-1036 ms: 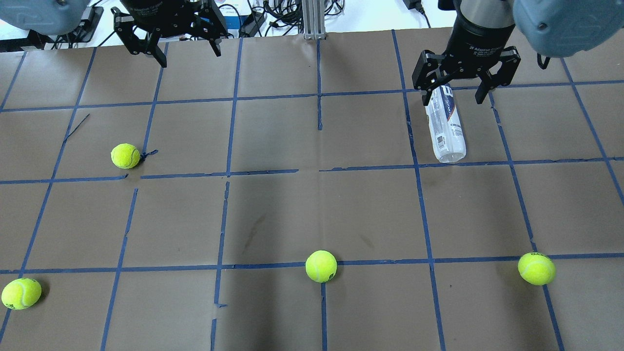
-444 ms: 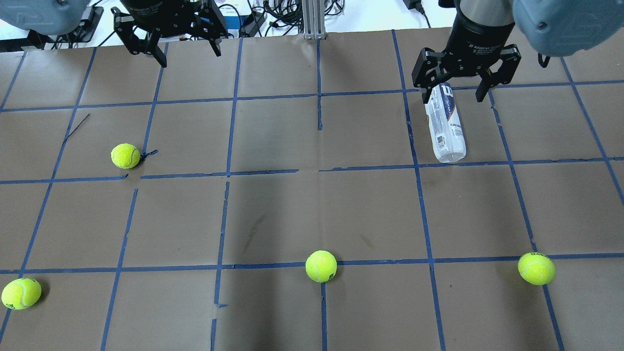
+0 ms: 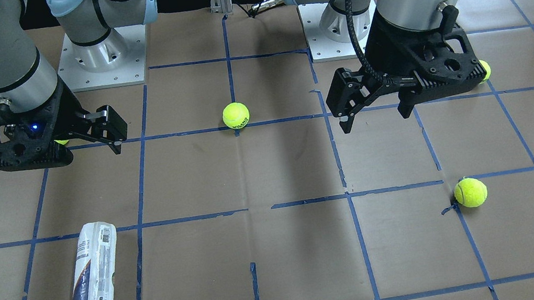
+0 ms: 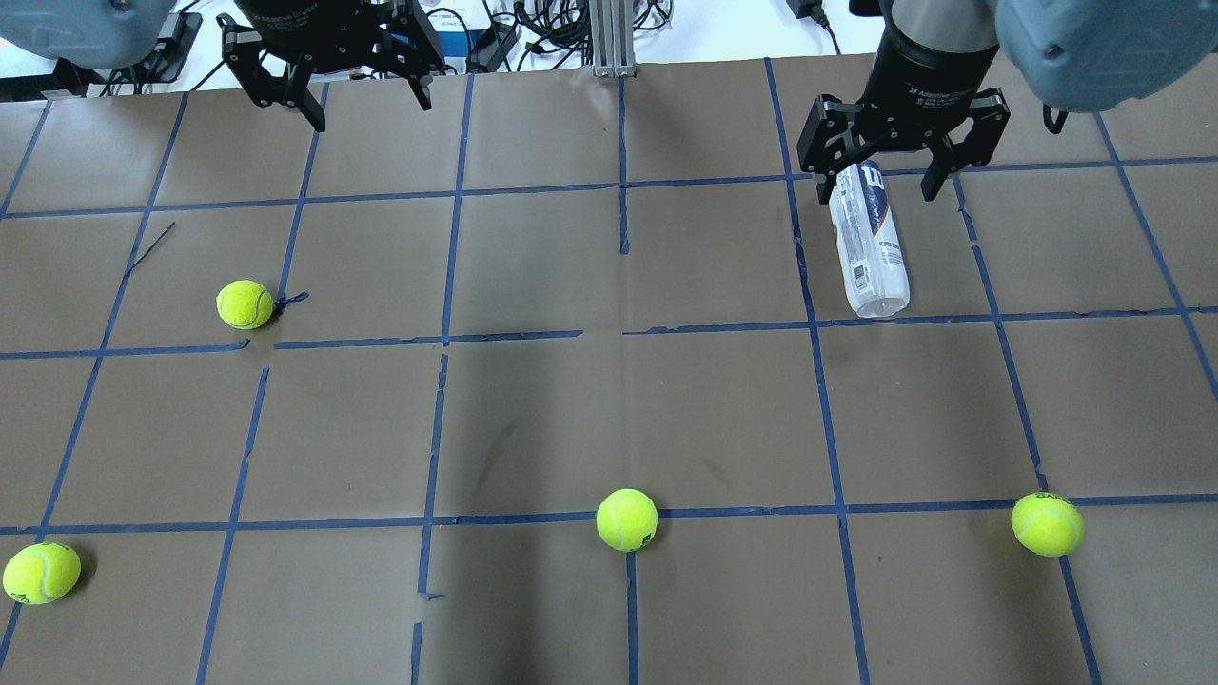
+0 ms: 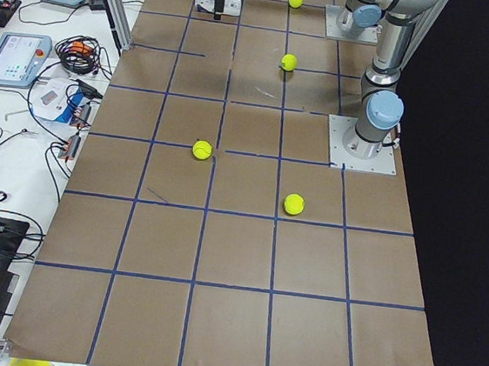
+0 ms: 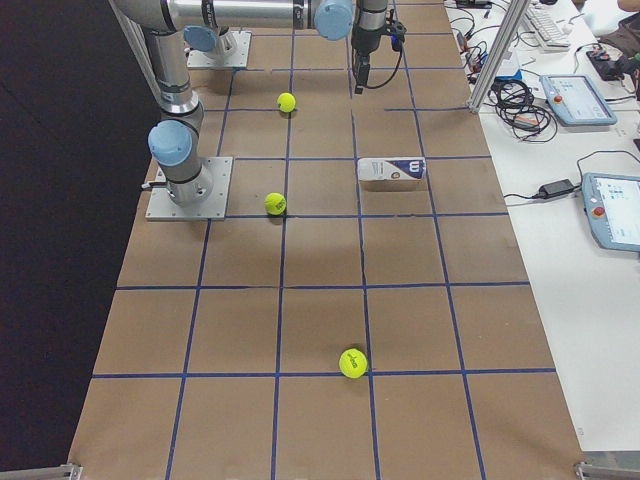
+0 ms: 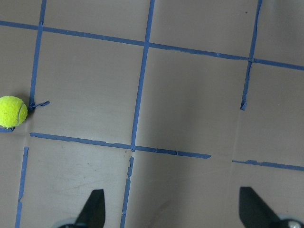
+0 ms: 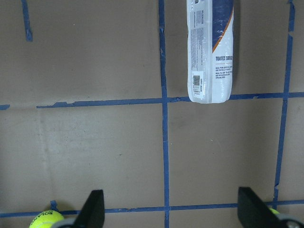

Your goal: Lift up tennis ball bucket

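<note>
Right gripper (image 4: pixel 878 185) hangs up in the air, fingers spread wide, nothing between them. And there's the tube (image 4: pixel 871 252), lying flat on the table (image 4: pixel 571 409), below the hand and a little ahead of the fingertips. In the right wrist view it sits at the top of the picture, with both fingers (image 8: pixel 93 208) down at the bottom.

Here's what matters: the tube's long axis runs straight out ahead of the hand, square across the line from one finger to the other. So the closing direction crosses its narrow width. It's not centred, though; it lies nearer one finger than the other.

Left gripper (image 4: pixel 366 105), also wide open and empty, is well apart from the tube, off to the far side. This looks like the right arm's pick: a small sideways shift, forward a touch, then straight down.
</note>
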Tool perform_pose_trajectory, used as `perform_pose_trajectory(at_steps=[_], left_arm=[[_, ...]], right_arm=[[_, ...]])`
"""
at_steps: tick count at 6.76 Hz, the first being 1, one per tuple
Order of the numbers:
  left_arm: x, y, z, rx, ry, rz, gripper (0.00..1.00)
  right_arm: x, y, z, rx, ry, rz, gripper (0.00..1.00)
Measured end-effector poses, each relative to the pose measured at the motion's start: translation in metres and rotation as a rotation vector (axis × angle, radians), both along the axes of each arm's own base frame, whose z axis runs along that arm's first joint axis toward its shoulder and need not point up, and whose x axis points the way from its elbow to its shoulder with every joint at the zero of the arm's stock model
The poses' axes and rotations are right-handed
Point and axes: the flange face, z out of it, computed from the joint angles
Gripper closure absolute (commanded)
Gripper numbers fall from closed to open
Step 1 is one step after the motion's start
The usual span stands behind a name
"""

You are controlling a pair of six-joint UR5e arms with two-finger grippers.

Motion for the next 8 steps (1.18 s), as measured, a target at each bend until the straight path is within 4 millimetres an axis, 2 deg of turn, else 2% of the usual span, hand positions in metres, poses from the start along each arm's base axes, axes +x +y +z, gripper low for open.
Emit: perform_pose_trajectory(at_steps=[3,8], left_arm=[[-0.0001,-0.0001,0.0001,-0.001,0.0,0.0,0.0],[0.0,-0.0002,0.0002,-0.002,0.0,0.0,0.0]], right_arm=[[-0.0085,-0.0016,0.0026,-0.001,0.028,0.024,0.0],[-0.0112,-0.002,0.0034,0.0,0.038,0.049,0.0]])
